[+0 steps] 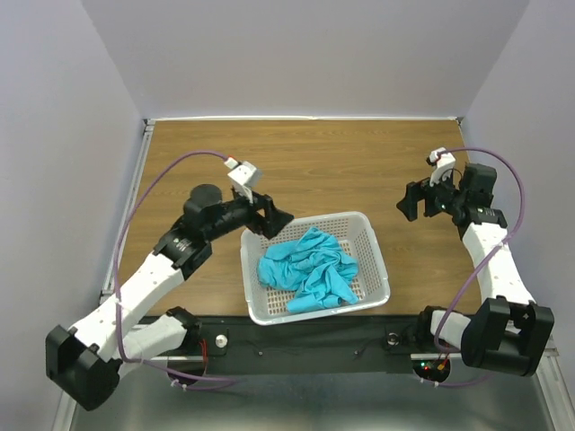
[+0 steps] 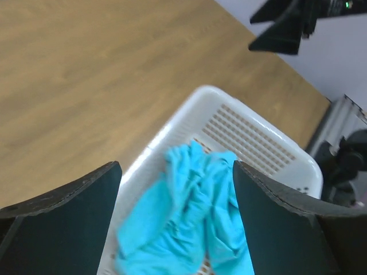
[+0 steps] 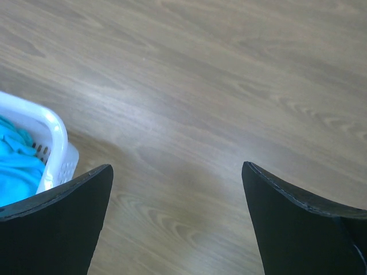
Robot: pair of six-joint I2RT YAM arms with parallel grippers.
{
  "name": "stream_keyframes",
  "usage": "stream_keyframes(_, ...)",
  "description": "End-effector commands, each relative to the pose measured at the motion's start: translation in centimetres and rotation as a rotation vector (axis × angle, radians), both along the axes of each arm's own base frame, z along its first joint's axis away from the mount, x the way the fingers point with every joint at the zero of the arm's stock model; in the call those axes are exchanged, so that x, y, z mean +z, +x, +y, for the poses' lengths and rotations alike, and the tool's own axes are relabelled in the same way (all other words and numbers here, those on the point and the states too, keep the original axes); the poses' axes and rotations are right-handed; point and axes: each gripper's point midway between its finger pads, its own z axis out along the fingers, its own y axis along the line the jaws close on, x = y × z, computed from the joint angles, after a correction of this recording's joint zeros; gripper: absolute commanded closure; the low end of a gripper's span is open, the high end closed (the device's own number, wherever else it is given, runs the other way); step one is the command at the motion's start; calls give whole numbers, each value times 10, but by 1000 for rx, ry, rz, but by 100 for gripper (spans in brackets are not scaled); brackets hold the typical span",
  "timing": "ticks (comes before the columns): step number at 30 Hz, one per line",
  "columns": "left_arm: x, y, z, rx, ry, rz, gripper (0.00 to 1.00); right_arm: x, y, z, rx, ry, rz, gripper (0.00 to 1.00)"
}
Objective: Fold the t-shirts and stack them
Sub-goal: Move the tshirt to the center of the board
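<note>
A crumpled turquoise t-shirt [image 1: 310,269] lies bunched in the white mesh basket [image 1: 375,247] at the table's near middle. My left gripper [image 1: 275,218] hovers open above the basket's far left corner. In the left wrist view the t-shirt [image 2: 183,217] shows between the wide-apart fingers [image 2: 74,217], below them and untouched. My right gripper [image 1: 411,201] hangs open over bare wood to the right of the basket. The right wrist view catches a bit of the t-shirt [image 3: 17,166] and the basket rim [image 3: 49,129] at its left edge.
The wooden table [image 1: 332,162] stretches behind and to both sides of the basket. Grey walls close it in at the back and sides. A black rail with the arm bases [image 1: 305,346] runs along the near edge.
</note>
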Motion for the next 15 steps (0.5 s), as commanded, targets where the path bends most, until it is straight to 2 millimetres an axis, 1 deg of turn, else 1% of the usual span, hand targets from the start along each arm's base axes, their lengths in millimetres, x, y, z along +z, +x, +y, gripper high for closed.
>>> stream_keyframes(1,-32,-22,-34,-32,43,175,13,-9,-9,9,62,55,0,0)
stream_keyframes(2,-36,-27,-43,-43,52,190,14,-12,-10,9,60,57,4,0)
stream_keyframes(3,-35,-30,-51,-45,51,204,14,-20,-14,7,54,64,20,0)
stream_keyframes(4,-46,-39,-65,-62,87,219,14,-21,-14,7,56,68,20,0)
stream_keyframes(5,-49,-41,-71,-56,101,223,14,-23,-15,6,53,73,24,0)
stream_keyframes(6,-45,-41,-78,-55,110,218,14,-22,-15,3,45,77,24,0)
stream_keyframes(7,-57,-46,-91,-62,152,225,15,-21,-16,4,49,85,20,0)
stream_keyframes(8,-52,-45,-99,-59,162,214,16,-23,-16,3,47,94,28,0)
stream_keyframes(9,-72,-44,-104,-37,234,236,17,-24,-17,4,50,96,30,0)
stream_keyframes(10,-78,-41,-108,-15,266,232,17,-25,-17,3,46,98,33,0)
stream_keyframes(11,-83,-50,-118,-27,297,228,18,-25,-17,2,44,97,33,0)
stream_keyframes(12,-93,-49,-127,-19,348,238,18,-25,-17,0,37,97,30,0)
stream_keyframes(14,-103,-47,-136,7,409,223,18,-25,-18,0,36,107,33,0)
stream_keyframes(15,-98,-50,-147,-4,416,210,18,-25,-18,0,37,109,32,0)
